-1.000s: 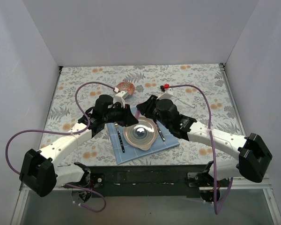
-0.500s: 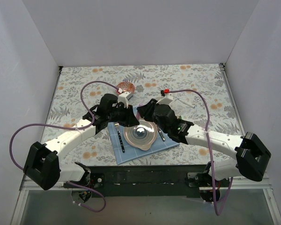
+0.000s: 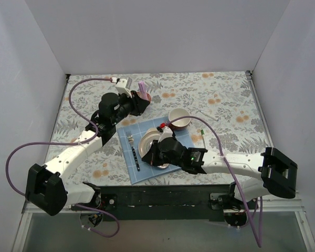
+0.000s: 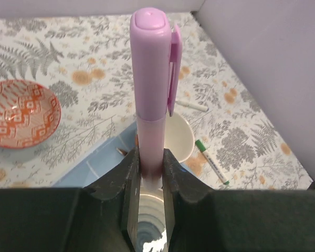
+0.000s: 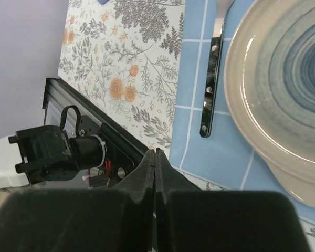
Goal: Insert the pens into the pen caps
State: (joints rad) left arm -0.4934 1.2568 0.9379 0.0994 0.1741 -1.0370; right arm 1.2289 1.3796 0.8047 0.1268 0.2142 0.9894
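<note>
My left gripper (image 3: 140, 101) is raised over the back left of the table and shut on a pink pen (image 4: 151, 142), which stands up between the fingers (image 4: 127, 173). A lilac-pink cap (image 4: 152, 58) with a clip sits on its top end. The pen also shows in the top view (image 3: 142, 86). A green-ended pen (image 3: 203, 135) lies right of the mat, also in the left wrist view (image 4: 212, 163). A white pen (image 3: 206, 114) lies further back right. My right gripper (image 5: 156, 153) is shut and empty, low over the mat's front edge.
A blue checked mat (image 3: 126, 173) holds a plate (image 3: 146, 143) and a dark-handled fork (image 3: 134, 153), seen too in the right wrist view (image 5: 210, 94). A cream cup (image 3: 179, 118) stands behind the plate. An orange patterned bowl (image 4: 21, 113) sits at back left.
My left gripper has lifted up and back to the left with the pink pen. My right arm has pulled back toward the near edge, over the plate, uncovering the cup and the green-ended pen.
</note>
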